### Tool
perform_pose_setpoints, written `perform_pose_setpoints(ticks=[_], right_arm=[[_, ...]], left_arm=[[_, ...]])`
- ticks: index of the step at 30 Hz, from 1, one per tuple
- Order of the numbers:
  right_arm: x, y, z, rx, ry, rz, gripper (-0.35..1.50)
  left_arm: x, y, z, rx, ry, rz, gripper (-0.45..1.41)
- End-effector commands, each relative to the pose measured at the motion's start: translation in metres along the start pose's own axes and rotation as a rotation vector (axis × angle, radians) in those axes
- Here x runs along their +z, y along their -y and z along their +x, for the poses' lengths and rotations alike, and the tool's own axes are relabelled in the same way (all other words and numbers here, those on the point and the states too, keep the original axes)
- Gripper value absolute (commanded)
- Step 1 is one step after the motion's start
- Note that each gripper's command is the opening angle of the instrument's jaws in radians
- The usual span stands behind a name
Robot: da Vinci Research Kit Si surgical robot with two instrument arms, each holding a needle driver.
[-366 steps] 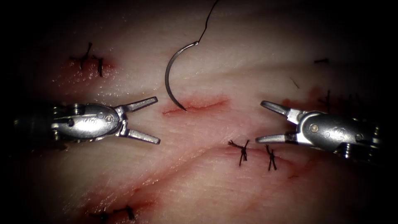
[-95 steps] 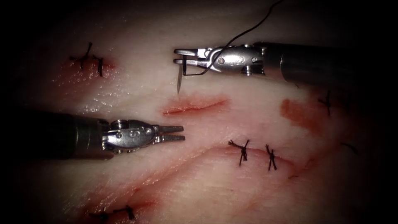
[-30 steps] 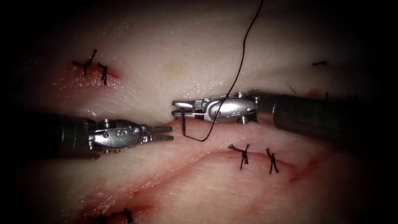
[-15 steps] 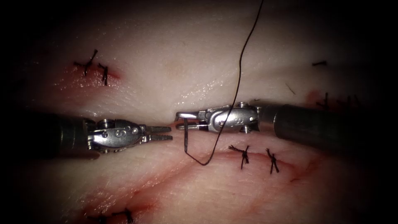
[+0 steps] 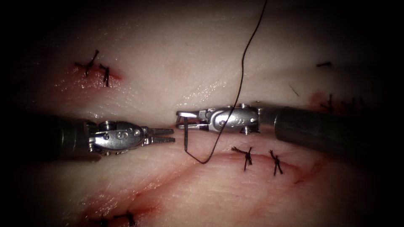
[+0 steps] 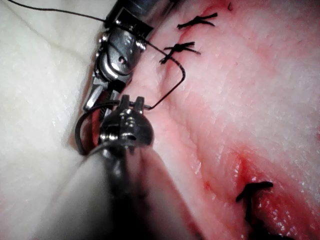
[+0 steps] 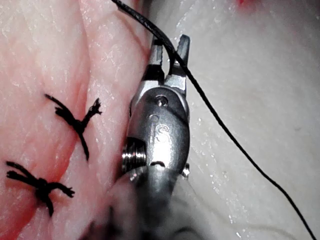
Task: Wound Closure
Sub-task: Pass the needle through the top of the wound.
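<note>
Only the right jaws are closed — the right tool point(image 5: 182, 121) pinching the curved needle point(image 5: 185, 135) near its thread end, the left tool point(image 5: 168, 135) slightly open, holding nothing. The right shaft enters level from the right and lies over the cut; the left shaft lies level too, its tips just left of the needle. The needle hangs below the right jaws, long axis near vertical, and I cannot tell whether its tip is in the tissue point(image 5: 202, 71). The thread point(image 5: 243, 59) loops under and rises upward. Knotted stitches point(image 5: 247, 156) sit on the glistening, red-streaked tissue.
</note>
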Motion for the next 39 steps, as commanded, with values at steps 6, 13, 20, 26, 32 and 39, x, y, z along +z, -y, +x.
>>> perform_pose_setpoints(ticks=[6,13,20,26,32,39], right_arm=[[0.0016,-0.001,-0.0007,0.01,-0.003,0.015,-0.35],[0.0015,-0.0003,-0.002,0.104,-0.019,0.088,-0.35],[0.0008,0.0013,-0.0027,0.149,-0.035,0.114,-0.35],[0.0009,0.0026,-0.0031,0.165,-0.038,0.132,-0.35],[0.0012,0.0024,-0.0033,0.199,-0.038,0.133,-0.35],[0.0012,0.0023,-0.0035,0.245,-0.031,0.138,-0.35]], left_arm=[[0.0009,0.0001,0.0001,0.0,-0.002,-0.001,0.07],[0.0009,0.0001,0.0001,0.0,-0.002,-0.001,0.07],[0.0007,0.0002,0.0,0.001,0.001,-0.003,0.07],[0.0003,0.0004,0.0,0.002,0.001,-0.007,0.07],[0.0002,0.0005,-0.0001,0.002,0.001,-0.008,0.07],[0.0003,0.0004,-0.0001,0.002,0.001,-0.008,0.07]])
